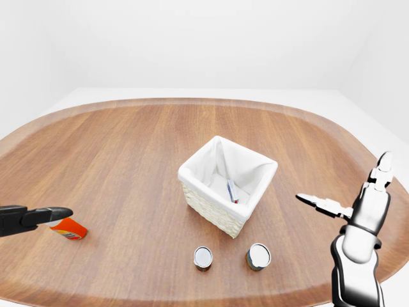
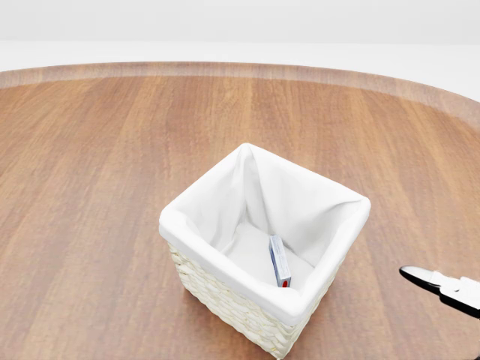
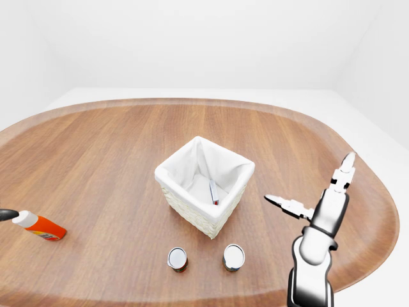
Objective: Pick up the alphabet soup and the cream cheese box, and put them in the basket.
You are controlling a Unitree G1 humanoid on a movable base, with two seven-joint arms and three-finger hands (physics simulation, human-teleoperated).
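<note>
A white-lined wicker basket sat mid-frame on a round wooden table. The cream cheese box stood on edge inside it. Two cans stood near the lower edge, below the basket; which one was the soup could not be told. An orange bottle lay at lower left. The right hand, empty with fingers spread, hovered at lower right. The left hand showed only as a dark shape at the left edge; its state could not be told.

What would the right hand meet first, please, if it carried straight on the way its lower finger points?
Probably the basket: the right hand points its finger toward the view's left at the liner wall, though its height is unclear.
</note>
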